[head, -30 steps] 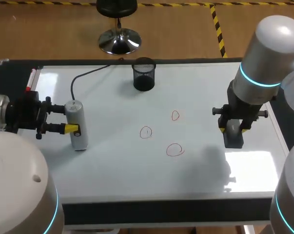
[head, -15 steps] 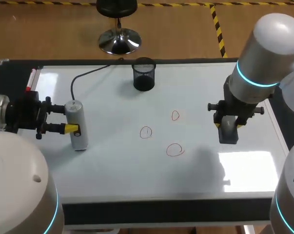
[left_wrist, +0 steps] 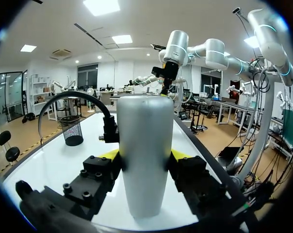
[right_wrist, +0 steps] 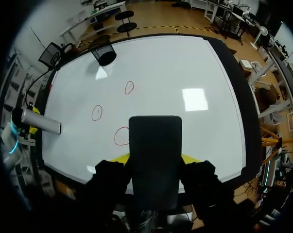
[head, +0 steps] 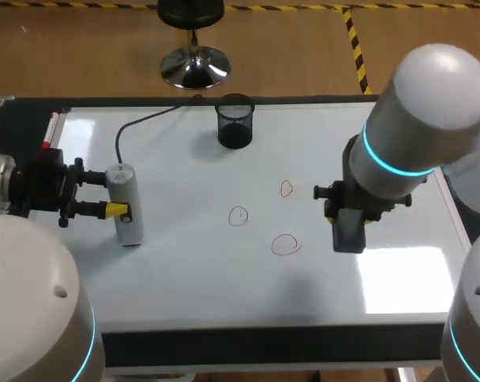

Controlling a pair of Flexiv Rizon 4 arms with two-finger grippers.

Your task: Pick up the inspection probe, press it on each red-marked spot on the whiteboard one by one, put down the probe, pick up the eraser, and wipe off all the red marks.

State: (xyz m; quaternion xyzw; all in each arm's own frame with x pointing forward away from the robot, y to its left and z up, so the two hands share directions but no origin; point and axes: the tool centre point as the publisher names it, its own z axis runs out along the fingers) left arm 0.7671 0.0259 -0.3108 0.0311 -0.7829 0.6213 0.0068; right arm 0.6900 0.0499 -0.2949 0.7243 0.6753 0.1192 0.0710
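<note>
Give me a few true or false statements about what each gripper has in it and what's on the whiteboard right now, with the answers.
1. The left gripper is shut on the probe. True.
2. The right gripper is open with nothing in it. False: it is shut on the eraser.
3. Three red marks are on the whiteboard. True.
4. The mesh cup lies tipped on its side. False: it stands upright near the board's far edge.
</note>
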